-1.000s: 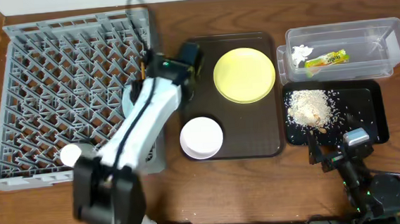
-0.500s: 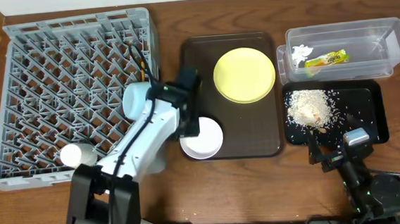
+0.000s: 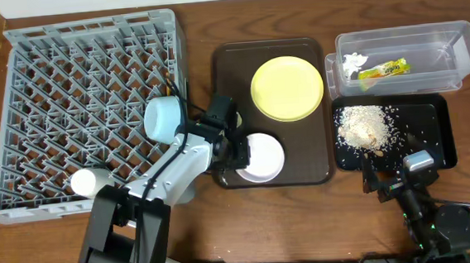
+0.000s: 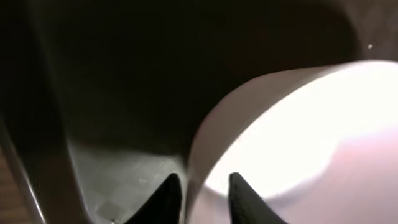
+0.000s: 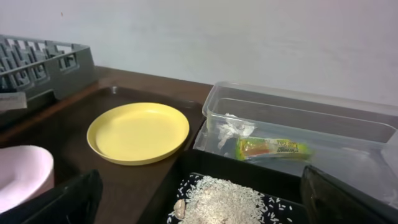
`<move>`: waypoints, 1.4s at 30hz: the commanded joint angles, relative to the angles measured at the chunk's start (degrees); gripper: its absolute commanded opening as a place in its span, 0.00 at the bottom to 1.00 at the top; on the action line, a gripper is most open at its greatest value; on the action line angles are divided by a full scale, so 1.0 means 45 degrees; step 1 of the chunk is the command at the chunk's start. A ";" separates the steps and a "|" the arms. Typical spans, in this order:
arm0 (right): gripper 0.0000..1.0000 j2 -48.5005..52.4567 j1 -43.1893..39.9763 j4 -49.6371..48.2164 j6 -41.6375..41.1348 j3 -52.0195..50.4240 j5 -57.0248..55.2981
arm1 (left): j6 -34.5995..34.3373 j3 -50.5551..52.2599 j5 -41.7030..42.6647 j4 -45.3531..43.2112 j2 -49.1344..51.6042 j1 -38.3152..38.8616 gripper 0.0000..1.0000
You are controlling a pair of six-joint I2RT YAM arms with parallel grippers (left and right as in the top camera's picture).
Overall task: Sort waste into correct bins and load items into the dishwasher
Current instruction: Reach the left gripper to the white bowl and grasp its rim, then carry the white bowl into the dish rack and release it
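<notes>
Brown tray (image 3: 304, 170): wrist view shows left end effector (image 4: 198, 193) straddling white bowl (image 4: 298, 143) rim.

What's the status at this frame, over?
Left end effector partly open around white bowl rim, on brown tray. Right end effector open, idle by black tray. Yellow plate still unloaded.

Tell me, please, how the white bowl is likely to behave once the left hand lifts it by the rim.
The white bowl looks rigid and glossy, so it may slip between the left hand's thin fingers. Pinched at one edge only, it will probably tilt downward. It looks thin-walled, likely light.
</notes>
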State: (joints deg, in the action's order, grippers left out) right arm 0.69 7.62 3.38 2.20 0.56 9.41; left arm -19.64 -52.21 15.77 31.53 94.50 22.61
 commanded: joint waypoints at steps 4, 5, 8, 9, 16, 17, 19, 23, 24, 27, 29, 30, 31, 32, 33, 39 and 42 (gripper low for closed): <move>0.99 -0.0068 -0.0282 0.0000 0.0102 -0.0053 0.0019 | 0.0170 0.0607 -0.0083 -0.0777 0.0423 0.0053 0.23; 0.99 -0.0068 -0.0282 0.0000 0.0102 -0.0053 0.0019 | 0.0165 0.0714 -0.0073 -0.0908 0.0578 0.0053 0.22; 0.99 -0.0068 -0.0282 0.0000 0.0102 -0.0053 0.0019 | 0.0165 0.0695 0.0053 -0.0855 0.0733 -0.0019 0.08; 0.99 -0.0068 -0.0282 0.0000 0.0102 -0.0053 0.0019 | 0.0165 0.0573 0.0049 -0.0690 0.0593 -0.0078 0.08; 0.99 -0.0068 -0.0282 0.0000 0.0102 -0.0053 0.0019 | 0.0165 -0.2249 -0.7033 0.3434 -0.2943 -0.0185 0.07; 0.99 -0.0068 -0.0282 0.0000 0.0102 -0.0053 0.0019 | 0.0180 -0.2438 -0.9544 0.3555 -0.3745 -0.0185 0.07; 0.99 -0.0068 -0.0282 0.0000 0.0102 -0.0053 0.0019 | 0.0223 -0.2438 -1.2624 0.3385 -0.4571 -0.0189 0.07; 0.99 -0.0068 -0.0282 0.0000 0.0102 -0.0053 0.0019 | 0.1904 -0.2433 -1.7656 0.1870 -0.5158 -0.0393 0.08; 0.99 -0.0068 -0.0282 0.0000 0.0102 -0.0053 0.0019 | 0.2667 -0.2424 -1.8175 0.1331 -0.4983 -0.0607 0.08; 0.99 -0.0068 -0.0282 0.0000 0.0102 -0.0053 0.0019 | 0.4075 -0.2424 -1.8617 0.0486 -0.4080 -0.1569 0.08; 0.99 -0.0068 -0.0282 0.0000 0.0102 -0.0053 0.0019 | 0.4095 -0.2424 -1.8758 0.0379 -0.3308 -0.2239 0.07; 0.99 -0.0068 -0.0282 0.0000 0.0102 -0.0053 0.0019 | 0.4090 -0.2424 -1.8758 0.0243 -0.2676 -0.2730 0.08; 0.99 -0.0068 -0.0282 0.0000 0.0102 -0.0053 0.0019 | 0.4143 -0.2424 -1.8782 0.0180 -0.2259 -0.2977 0.07; 0.99 -0.0068 -0.0282 0.0000 0.0102 -0.0053 0.0019 | 0.4138 -0.2424 -1.8977 0.0107 -0.1933 -0.3143 0.08; 0.99 -0.0068 -0.0282 0.0000 0.0102 -0.0053 0.0019 | 0.4138 -0.2424 -1.9385 -0.0039 -0.1477 -0.3322 0.08; 0.99 -0.0068 -0.0282 0.0000 0.0102 -0.0053 0.0019 | 0.4410 -0.2424 -2.0045 -0.0894 -0.0384 -0.3793 0.08; 0.99 -0.0068 -0.0282 0.0000 0.0102 -0.0053 0.0019 | 0.4410 -0.2424 -2.0036 -0.1073 -0.0039 -0.4294 0.07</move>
State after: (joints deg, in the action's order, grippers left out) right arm 0.69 7.64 3.38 2.20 0.56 9.43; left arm 0.03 -63.22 -71.96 27.46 92.58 5.72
